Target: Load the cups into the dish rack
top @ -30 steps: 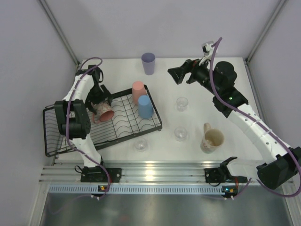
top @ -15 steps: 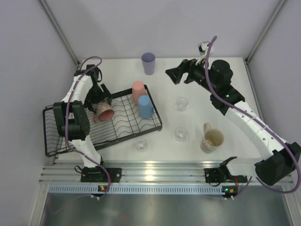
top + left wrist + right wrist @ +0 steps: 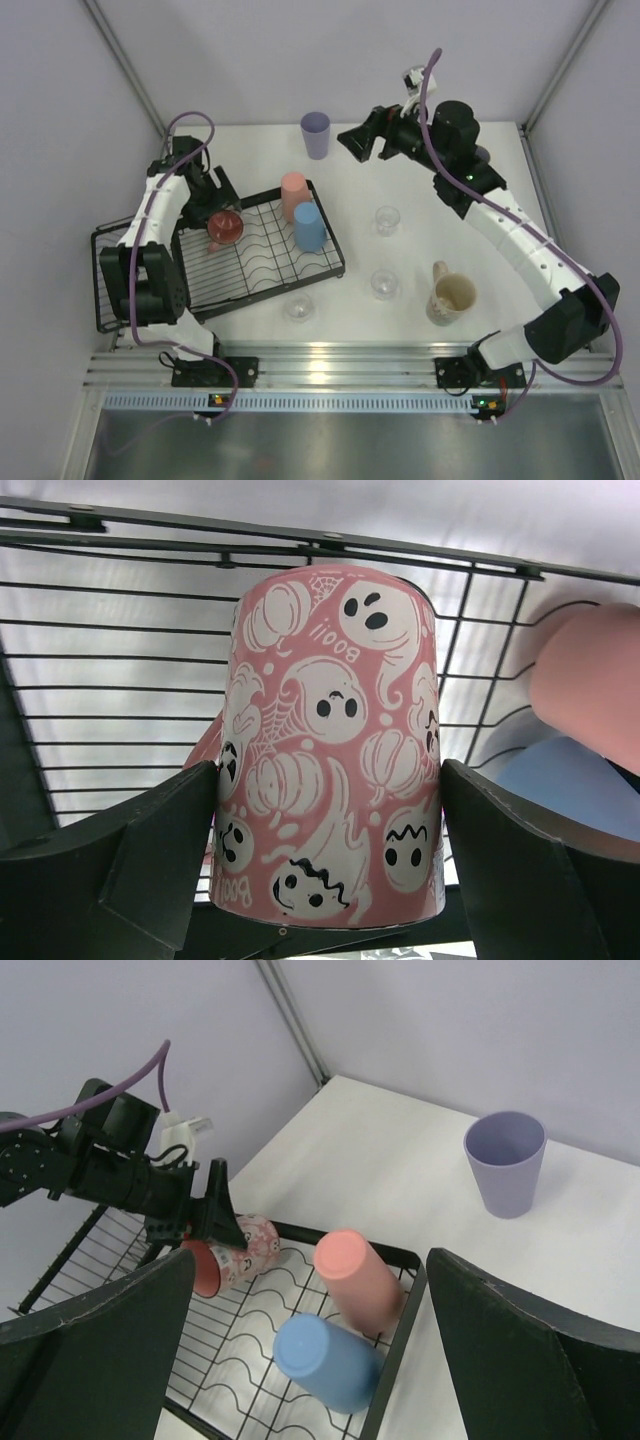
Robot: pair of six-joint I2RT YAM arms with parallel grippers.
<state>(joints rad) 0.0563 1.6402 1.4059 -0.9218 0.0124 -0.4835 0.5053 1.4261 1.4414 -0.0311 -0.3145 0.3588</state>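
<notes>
Since before, my right gripper (image 3: 352, 142) moved toward the lavender cup (image 3: 315, 134), jaws wide. Left gripper (image 3: 222, 200) holds the pink mug (image 3: 335, 750) in the rack (image 3: 330, 262). Three loaded; five remain.

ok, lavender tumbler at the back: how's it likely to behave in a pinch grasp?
The lavender tumbler stands upright, open end up, so likely steady until nudged. It looks like thin plastic: probably light. Smooth tapered walls may slip upward in the fingers.

Pink mug (image 3: 223, 227) in dish rack (image 3: 262, 262)
</notes>
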